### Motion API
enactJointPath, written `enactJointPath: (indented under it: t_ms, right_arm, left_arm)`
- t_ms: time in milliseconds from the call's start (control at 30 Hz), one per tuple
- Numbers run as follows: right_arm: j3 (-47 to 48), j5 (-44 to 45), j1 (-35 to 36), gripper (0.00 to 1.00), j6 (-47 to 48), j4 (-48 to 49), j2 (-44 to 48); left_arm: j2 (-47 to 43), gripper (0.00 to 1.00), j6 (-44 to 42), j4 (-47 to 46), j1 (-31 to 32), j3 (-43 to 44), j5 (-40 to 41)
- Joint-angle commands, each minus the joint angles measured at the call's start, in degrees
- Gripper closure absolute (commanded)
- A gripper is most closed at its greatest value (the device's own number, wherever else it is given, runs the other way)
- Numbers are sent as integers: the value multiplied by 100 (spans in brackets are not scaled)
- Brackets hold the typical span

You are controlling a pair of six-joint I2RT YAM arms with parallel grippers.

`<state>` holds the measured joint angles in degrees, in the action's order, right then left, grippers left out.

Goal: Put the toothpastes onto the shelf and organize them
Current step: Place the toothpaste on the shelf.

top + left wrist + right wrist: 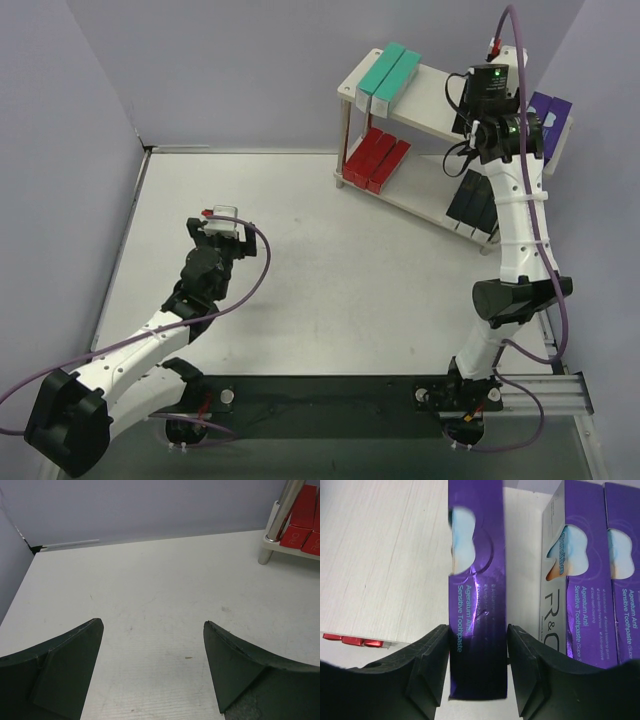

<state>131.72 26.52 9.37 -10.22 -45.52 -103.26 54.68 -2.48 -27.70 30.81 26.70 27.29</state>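
roughly late in the job, by the look of it. top view: the two-tier rack of pale beige boards on thin metal legs (430, 95) stands at about 1 o'clock on the white table (330, 260).

stock on the rack:
- long teal cartons (388, 75), side by side, upper board, 10 o'clock end.
- slim red cartons (377, 160), lower board, beneath the teal ones.
- black cartons (470, 200), lower board, 4 o'clock end, partly hidden behind the right arm; count unclear.
- shelved purple cartons (550, 108), upper board, 2 o'clock end.

right gripper (477, 630): over the upper board, jaws pressed on the two long sides of a glossy purple toothpaste carton (477, 570), which runs straight toward 12 o'clock in the wrist view. two more purple cartons lie just beside it at 3 o'clock, the nearer one silver-sided purple carton (570, 580), with a strip of bare board between. whether the held carton rests on the board or hangs just above it, cannot tell.

left gripper (152, 625): jaws wide apart, nothing between them, hanging over bare table around 9 o'clock, well apart from the rack.

judgement: no loose carton shows on the table, so the held one looks like the last. left to do: set it down, snug it against its purple neighbours, let go.
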Motion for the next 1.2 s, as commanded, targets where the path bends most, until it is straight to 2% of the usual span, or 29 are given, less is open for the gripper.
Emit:
enactJointPath:
  t_ms: [0,133,433,1000,1167]
  right_arm:
    - [284,204,-14,49,204,315,210]
    - [205,55,-5,43,529,438,368]
    - [-436,-542,4,42,1706,1281,746]
    - [-235,-464,109,48,3025,1669,-159]
    - [-278,1,215,50,3455,1721,-379]
  left_arm:
    - [26,7,-77,-367,48,-7,57]
    - [34,7,-86,-359,101,20,57]
    - [26,7,-174,-288,241,55,92]
    - [-62,8,-262,-244,444,72,92]
    - [-132,8,-332,-262,488,46,136]
